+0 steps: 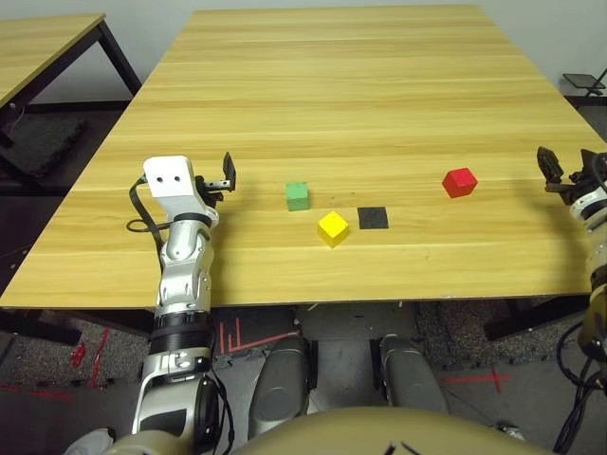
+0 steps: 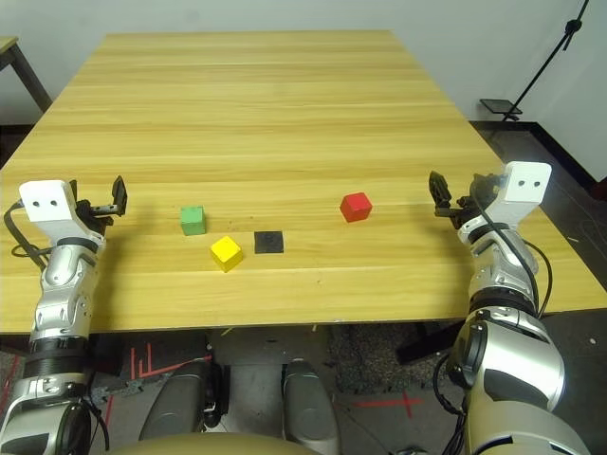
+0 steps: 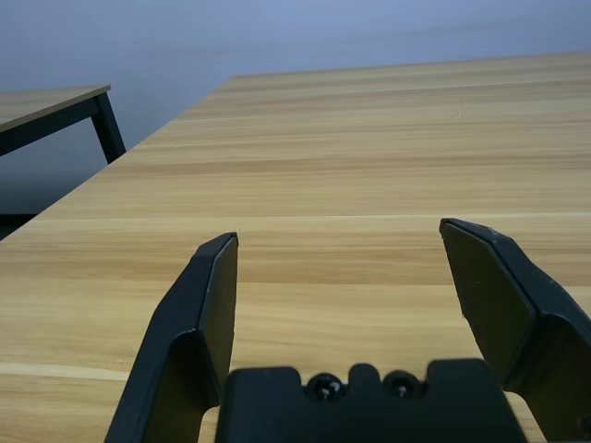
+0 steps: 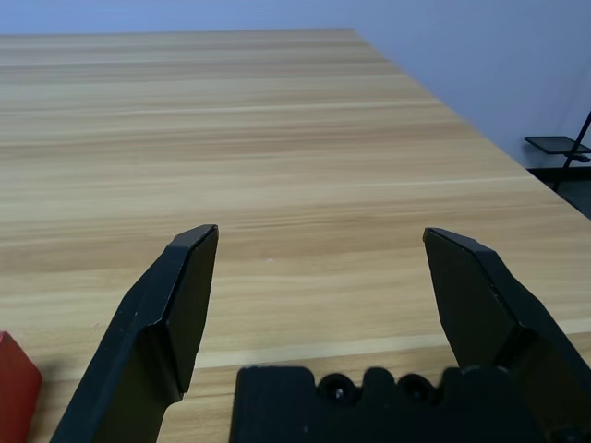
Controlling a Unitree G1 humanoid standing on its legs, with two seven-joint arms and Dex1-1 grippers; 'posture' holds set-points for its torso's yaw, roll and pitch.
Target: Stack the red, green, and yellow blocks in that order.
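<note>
Both tools spread wide, empty: left tool (image 1: 228, 173), right tool (image 2: 438, 196). Red block (image 2: 356, 206), green block (image 2: 193, 220), yellow block (image 2: 226, 252) separate on worktop (image 2: 285, 114). Risk: green and yellow near each other, so finger may nudge yellow during green pick.

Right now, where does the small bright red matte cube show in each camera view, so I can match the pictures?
Left eye view: small bright red matte cube right of centre, right of the flat black square patch.
Right eye view: the cube just right of centre, beyond and right of the patch.
Left wrist view: not in this picture.
Right wrist view: a red corner beside the right gripper.
Shared landmark: the black patch.
</note>
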